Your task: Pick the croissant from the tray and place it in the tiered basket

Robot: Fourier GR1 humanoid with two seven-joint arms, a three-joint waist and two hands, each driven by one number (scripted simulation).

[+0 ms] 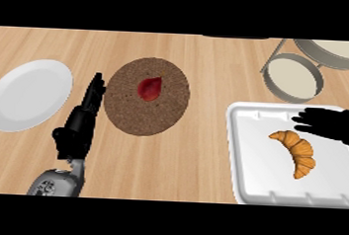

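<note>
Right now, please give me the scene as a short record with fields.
croissant: lies on the white tray, not held
right hand: open, above the tray, just beyond the croissant
left hand: open, between white plate and brown plate
tiered basket: far right, beyond the tray
brown plate: carries a small red item

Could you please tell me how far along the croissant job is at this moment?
Done: nothing yet; the croissant lies on the white tray. In hand: the right hand is over the tray beside the croissant, fingers open, not around it. Left: grasp it, lift it and set it in the tiered basket. The left hand rests open at the left.
</note>
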